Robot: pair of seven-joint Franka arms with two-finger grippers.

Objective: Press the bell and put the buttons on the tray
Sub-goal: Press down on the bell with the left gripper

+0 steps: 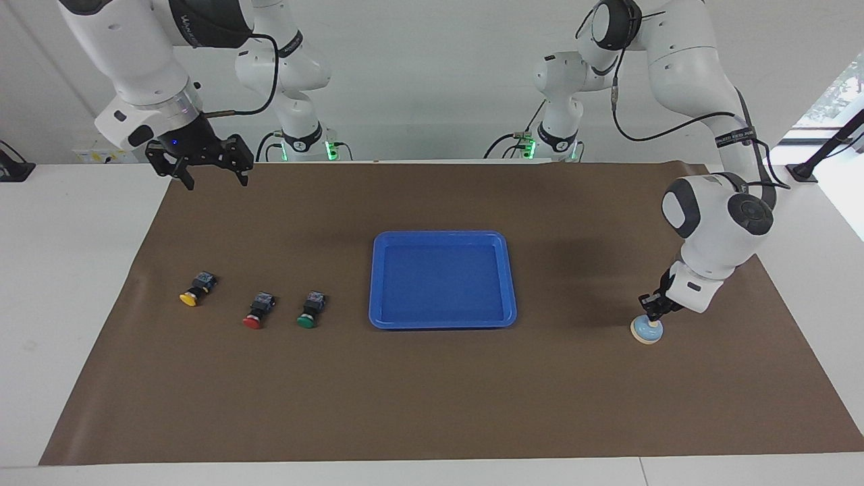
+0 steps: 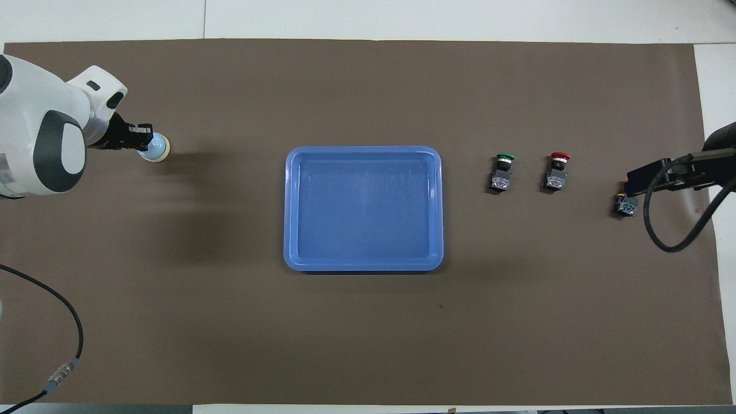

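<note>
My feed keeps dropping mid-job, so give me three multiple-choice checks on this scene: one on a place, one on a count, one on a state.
1. Where is the left gripper?
A. Down on the bell
B. Over the tray
C. Over the green button

2. How many buttons lie in the tray?
A. Three
B. One
C. None

3. How is the right gripper?
A. Shut on the red button
B. Open, holding nothing
C. Shut on the yellow button

Key:
1 A: its shut fingertips meet the bell's top at the left arm's end of the table.
2 C: all three buttons sit on the mat toward the right arm's end, beside the tray.
3 B: its fingers stand apart in the air, up off the mat.
</note>
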